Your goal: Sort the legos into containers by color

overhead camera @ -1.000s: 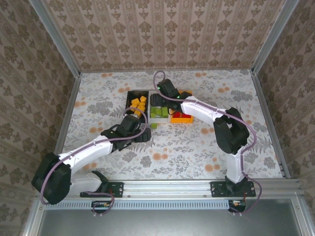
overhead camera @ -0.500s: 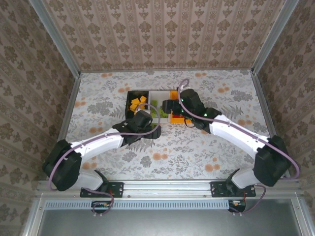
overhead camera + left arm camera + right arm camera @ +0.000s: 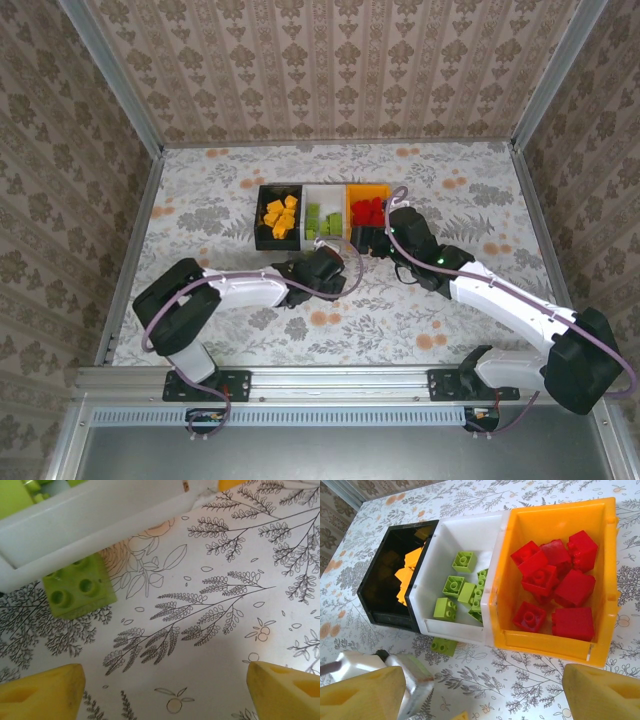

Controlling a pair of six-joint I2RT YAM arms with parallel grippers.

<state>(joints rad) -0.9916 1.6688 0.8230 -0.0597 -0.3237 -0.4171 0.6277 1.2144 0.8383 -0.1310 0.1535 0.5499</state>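
Note:
Three containers stand in a row: a black bin [image 3: 385, 587] with orange-yellow legos [image 3: 407, 572], a white bin [image 3: 445, 540] with light green legos [image 3: 462, 587], and an orange bin [image 3: 555, 640] with red legos [image 3: 555, 575]. One green lego [image 3: 77, 585] lies on the table, touching the white bin's front wall [image 3: 100, 520]. My left gripper [image 3: 162, 692] hovers open just in front of it, nothing between its fingers. My right gripper [image 3: 480, 695] hangs open and empty, in front of the white and orange bins. From above, the left gripper [image 3: 332, 262] and right gripper [image 3: 360, 240] are close together.
The table has a floral cloth [image 3: 200, 200] and is walled on three sides. In the right wrist view the left arm's silver wrist [image 3: 400, 677] sits just left of my right fingers. Open cloth lies left and right of the bins.
The right arm has pulled back from over the bins towards the near right. The left gripper has slid right along the bins' front to the white bin.

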